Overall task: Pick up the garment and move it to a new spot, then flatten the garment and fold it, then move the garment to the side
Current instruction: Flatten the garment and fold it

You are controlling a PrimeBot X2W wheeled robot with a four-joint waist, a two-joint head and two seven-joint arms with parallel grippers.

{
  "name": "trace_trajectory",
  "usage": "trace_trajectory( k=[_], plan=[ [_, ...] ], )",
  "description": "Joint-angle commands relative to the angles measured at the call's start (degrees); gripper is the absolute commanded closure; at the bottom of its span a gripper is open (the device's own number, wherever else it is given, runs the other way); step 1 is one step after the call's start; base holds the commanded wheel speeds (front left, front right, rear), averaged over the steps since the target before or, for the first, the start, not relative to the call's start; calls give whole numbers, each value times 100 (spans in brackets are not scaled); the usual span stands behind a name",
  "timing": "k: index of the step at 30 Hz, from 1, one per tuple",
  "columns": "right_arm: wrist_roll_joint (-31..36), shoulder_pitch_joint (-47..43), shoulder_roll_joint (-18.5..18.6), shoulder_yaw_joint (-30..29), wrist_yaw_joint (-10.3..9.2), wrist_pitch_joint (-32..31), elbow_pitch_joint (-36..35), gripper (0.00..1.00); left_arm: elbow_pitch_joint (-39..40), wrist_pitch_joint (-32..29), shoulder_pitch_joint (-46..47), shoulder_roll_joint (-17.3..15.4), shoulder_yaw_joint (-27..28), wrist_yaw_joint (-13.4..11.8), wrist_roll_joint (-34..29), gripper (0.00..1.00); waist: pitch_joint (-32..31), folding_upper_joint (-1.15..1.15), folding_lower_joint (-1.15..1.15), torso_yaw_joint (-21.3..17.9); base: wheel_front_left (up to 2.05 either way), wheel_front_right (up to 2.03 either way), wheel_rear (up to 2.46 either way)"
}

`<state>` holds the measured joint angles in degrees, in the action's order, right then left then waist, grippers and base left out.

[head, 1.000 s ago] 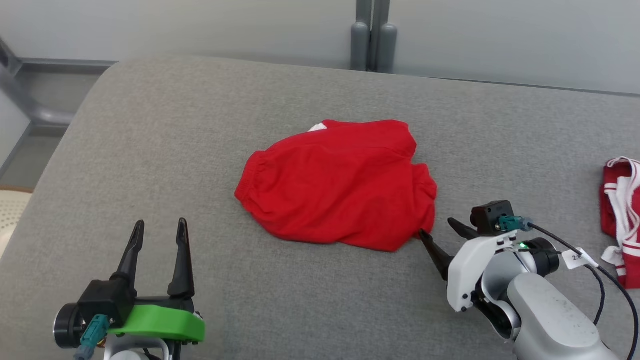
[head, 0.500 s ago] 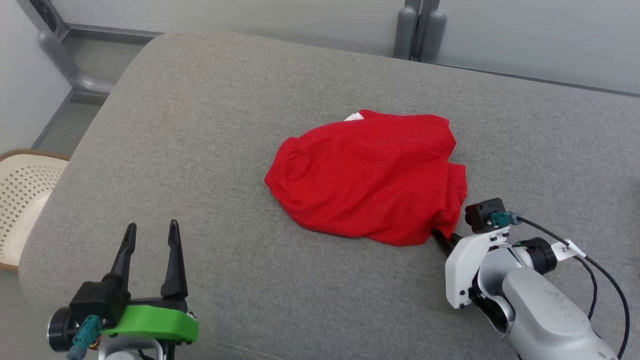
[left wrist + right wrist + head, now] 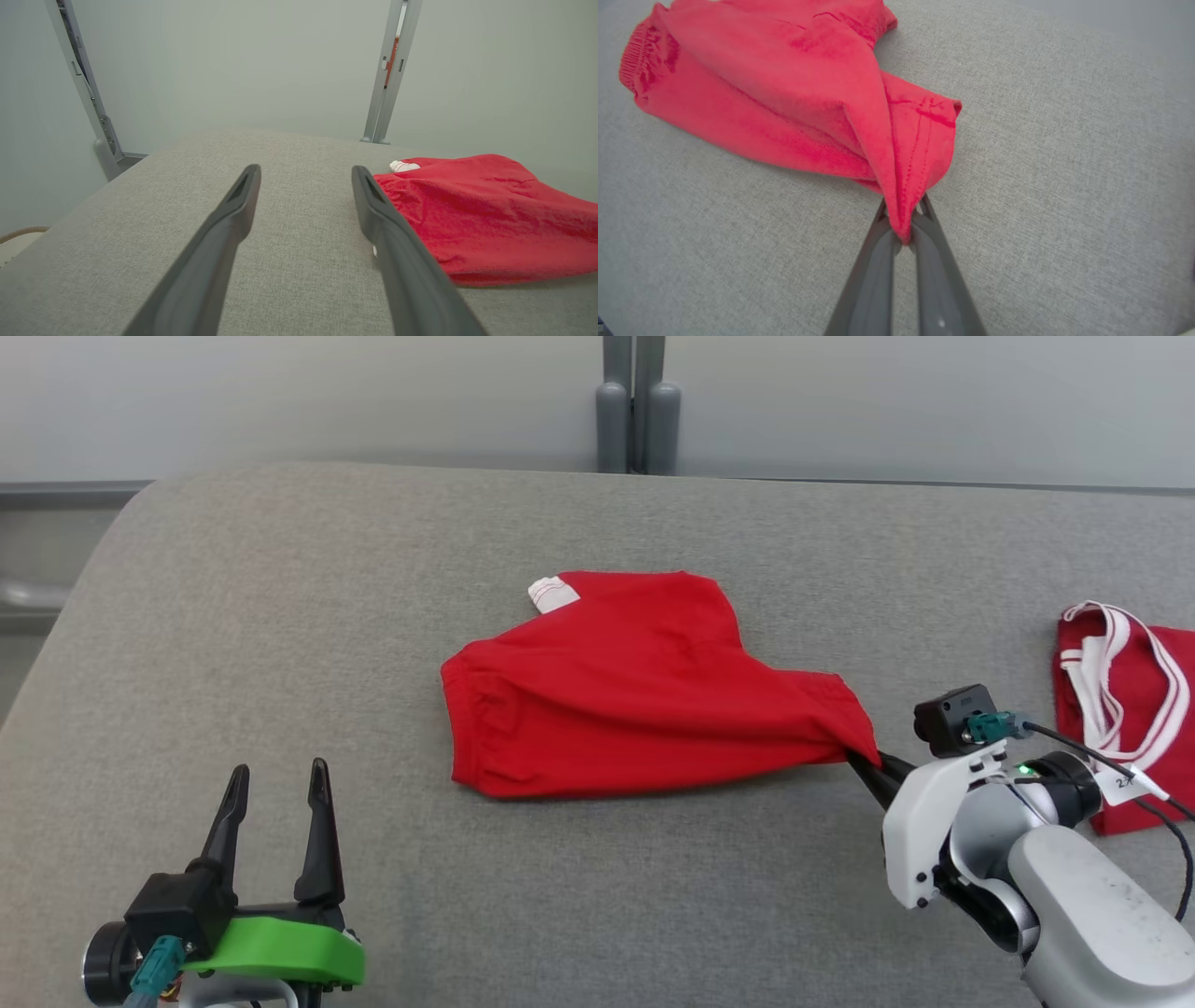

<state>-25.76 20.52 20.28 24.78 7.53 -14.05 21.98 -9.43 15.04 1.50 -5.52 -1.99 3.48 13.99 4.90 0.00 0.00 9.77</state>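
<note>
At garment (image 3: 644,691) corner, right gripper (image 3: 857,761) now clamped.

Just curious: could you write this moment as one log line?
right pincer: shut on red garment corner | left pincer: open, apart from it

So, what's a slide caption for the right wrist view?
Right gripper, jaws shut on a corner of the red garment over grey cushion.

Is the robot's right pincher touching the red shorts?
Touching. The right wrist view shows the right gripper pinched shut on a corner of the red shorts, cloth squeezed between its two fingers.
</note>
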Motion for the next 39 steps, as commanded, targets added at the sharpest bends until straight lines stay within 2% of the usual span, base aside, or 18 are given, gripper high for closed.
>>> trace_trajectory(
  k=[1, 7, 12, 18, 19, 20, 21, 25, 29, 39],
  plan=[
    [-88, -142, 122, -71, -8, -219, -265, 100, 7, 16, -66, -9, 16, 19, -24, 0, -120, 0, 0, -424, 0, 0, 0],
    [-314, -565, 526, -542, -7, -1257, -1430, 100, -2, 16, -54, -5, 9, 29, -39, 0, -106, 0, 0, -686, 0, 0, 0],
    [-372, -930, 709, -1227, -7, -1999, -2186, 100, -16, 16, 16, 12, -46, 57, -60, 0, -35, 0, 0, -698, 0, 0, 0],
    [-171, -1319, 457, -1860, -5, -2568, -2310, 100, -146, 16, 169, 23, -124, 107, -15, 0, 138, 0, 0, -397, 0, 0, 0],
    [-112, -1361, 411, -1899, -5, -2591, -2255, 82, -161, 16, 179, 17, -118, 112, -12, 0, 154, 0, 0, -355, 0, 0, 0],
    [-5, -1379, 372, -1961, -5, -2564, -2184, 53, -180, 16, 198, 12, -119, 114, -12, 0, 170, 0, 0, -309, 0, 0, 0],
    [65, -1382, 319, -1996, -5, -2529, -2120, 1, -197, 16, 213, 9, -118, 119, -7, 0, 175, 0, 0, -279, 0, 0, 0],
    [337, -1348, 56, -2083, -5, -2335, -1945, 0, -217, 16, 231, -17, -69, 118, -15, 0, 144, 0, 0, -222, 0, 0, 0],
    [575, -1300, -91, -2204, -5, -1889, -2085, 0, -206, 16, 186, -28, -20, 91, -19, 0, 42, 0, 0, -280, 0, 0, 0],
    [919, -1393, -553, -2211, -7, 447, -2561, 0, -69, 17, 3, -34, 16, 62, -53, 0, -233, 0, 0, -570, 0, 0, 0]
  ],
)
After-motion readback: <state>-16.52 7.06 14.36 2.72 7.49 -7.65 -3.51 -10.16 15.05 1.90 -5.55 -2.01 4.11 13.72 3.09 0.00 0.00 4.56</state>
